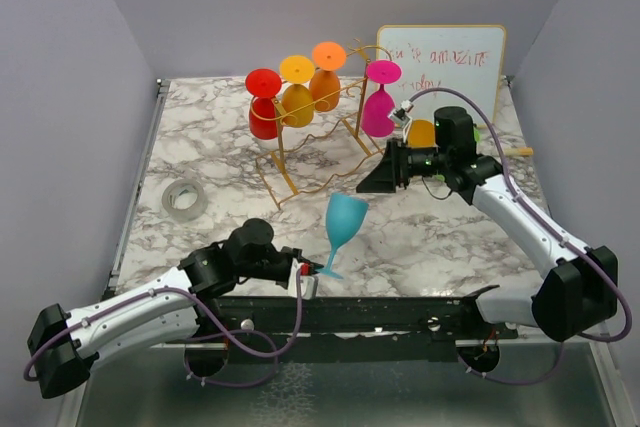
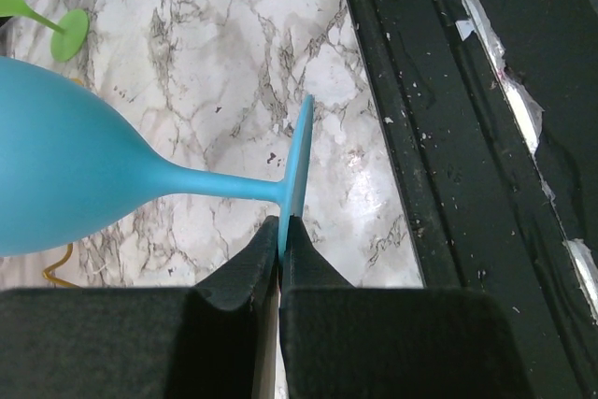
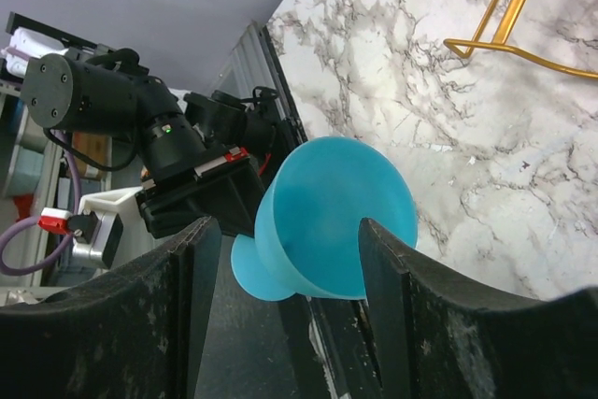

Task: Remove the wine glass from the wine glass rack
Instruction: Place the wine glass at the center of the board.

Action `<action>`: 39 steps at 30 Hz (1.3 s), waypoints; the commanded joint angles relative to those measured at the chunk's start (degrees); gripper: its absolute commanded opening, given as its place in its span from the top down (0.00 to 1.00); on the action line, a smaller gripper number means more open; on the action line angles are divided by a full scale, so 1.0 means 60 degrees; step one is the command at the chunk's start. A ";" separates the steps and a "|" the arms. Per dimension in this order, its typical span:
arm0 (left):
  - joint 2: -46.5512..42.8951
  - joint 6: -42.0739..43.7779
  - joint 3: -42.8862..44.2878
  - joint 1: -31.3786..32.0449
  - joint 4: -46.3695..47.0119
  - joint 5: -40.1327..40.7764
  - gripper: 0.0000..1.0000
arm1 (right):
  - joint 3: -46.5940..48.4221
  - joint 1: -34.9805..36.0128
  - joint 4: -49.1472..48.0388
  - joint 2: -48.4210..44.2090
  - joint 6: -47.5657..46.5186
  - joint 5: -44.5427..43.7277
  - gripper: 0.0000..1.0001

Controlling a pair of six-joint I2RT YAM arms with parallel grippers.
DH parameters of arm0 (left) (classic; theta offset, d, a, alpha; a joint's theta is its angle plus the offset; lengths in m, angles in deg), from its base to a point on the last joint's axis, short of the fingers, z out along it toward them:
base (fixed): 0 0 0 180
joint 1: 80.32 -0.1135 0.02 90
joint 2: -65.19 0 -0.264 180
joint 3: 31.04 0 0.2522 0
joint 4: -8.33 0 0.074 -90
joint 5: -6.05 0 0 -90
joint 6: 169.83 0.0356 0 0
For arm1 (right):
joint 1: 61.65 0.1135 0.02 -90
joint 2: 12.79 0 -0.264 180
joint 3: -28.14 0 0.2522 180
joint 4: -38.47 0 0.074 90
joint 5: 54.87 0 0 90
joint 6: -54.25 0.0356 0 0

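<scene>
At the left of the white-veined marble table [image 1: 220, 137] lies a grey roll of tape [image 1: 185, 199]. Nearer the front edge, the left end effector [image 2: 279, 226] is clenched on the rim of the round foot of a matte turquoise wine glass [image 1: 345, 219], which leans slightly, off the rack and in front of it. Behind stands the thin gold wire wine glass rack [image 1: 281, 152], with a red glass [image 1: 263, 107], yellow glass [image 1: 297, 95], orange glass [image 1: 325, 82] and magenta glass [image 1: 379, 107] hanging foot-up. At the right, the right end effector [image 3: 285, 231] hovers above the turquoise wine glass with its fingers spread and the bowl between them in the wrist view; whether they touch it cannot be told.
</scene>
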 commanded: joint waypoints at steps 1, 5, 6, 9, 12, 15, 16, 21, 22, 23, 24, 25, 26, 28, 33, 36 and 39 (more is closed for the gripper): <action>-0.0197 0.0272 -0.0297 0.0016 0.0114 0.0130 1.00 | -0.0280 0.0278 -0.0648 0.0202 0.0324 -0.0147 0.36; -0.0064 0.0441 -0.0225 0.0017 -0.0171 0.0027 1.00 | -0.0113 0.0584 -0.0730 0.0307 0.0252 0.0012 0.36; -0.0125 0.0497 -0.0237 0.0016 -0.0192 0.0011 1.00 | -0.0079 0.0585 -0.0730 0.0263 0.0245 -0.0077 0.36; -0.0284 0.0523 -0.0268 0.0016 -0.0205 0.0108 1.00 | 0.0052 0.0598 -0.0610 0.0306 0.0168 0.0255 0.36; -0.0216 0.0474 -0.0274 0.0016 -0.0248 0.0149 1.00 | -0.0059 0.0746 -0.0701 0.0421 0.0210 0.0696 0.36; -0.0221 0.0541 -0.0197 0.0016 -0.0300 0.0092 1.00 | -0.0209 0.0934 -0.0592 0.0447 0.0067 0.0683 0.36; -0.0254 0.0584 -0.0190 0.0016 -0.0298 0.0120 1.00 | -0.0227 0.0991 -0.0524 0.0469 0.0022 0.0662 0.36; -0.0423 0.0730 -0.0204 0.0019 -0.0297 0.0411 1.00 | -0.0299 0.1287 -0.0461 0.0492 -0.0047 0.0541 0.38; -0.0459 0.0744 -0.0204 0.0016 -0.0290 0.0444 1.00 | -0.0306 0.1321 -0.0443 0.0531 -0.0062 0.0500 0.39; -0.0522 0.0760 -0.0211 0.0018 -0.0276 0.0488 1.00 | -0.0294 0.1330 -0.0403 0.0555 -0.0085 0.0487 0.39; -0.0587 0.0775 -0.0228 0.0016 -0.0251 0.0528 1.00 | -0.0287 0.1352 -0.0354 0.0594 -0.0125 0.0486 0.40; -0.0622 0.0769 -0.0245 0.0016 -0.0251 0.0590 1.00 | -0.0266 0.1360 -0.0306 0.0608 -0.0170 0.0489 0.42; -0.0653 0.0772 -0.0267 0.0016 -0.0253 0.0618 1.00 | -0.0254 0.1372 -0.0263 0.0610 -0.0194 0.0493 0.43; -0.0668 0.0738 -0.0277 0.0016 -0.0251 0.0673 1.00 | -0.0214 0.1401 -0.0257 0.0604 -0.0198 0.0549 0.45; -0.0621 0.0743 -0.0299 0.0016 -0.0252 0.0797 1.00 | -0.0118 0.1442 -0.0074 0.0519 -0.0338 0.0566 0.53; -0.0547 0.0735 -0.0306 0.0016 -0.0250 0.0823 1.00 | -0.0107 0.1476 -0.0048 0.0428 -0.0370 0.0668 0.58; -0.0433 0.0671 -0.0285 0.0016 -0.0266 0.1126 1.00 | -0.0118 0.1529 -0.0063 0.0355 -0.0364 0.0688 0.59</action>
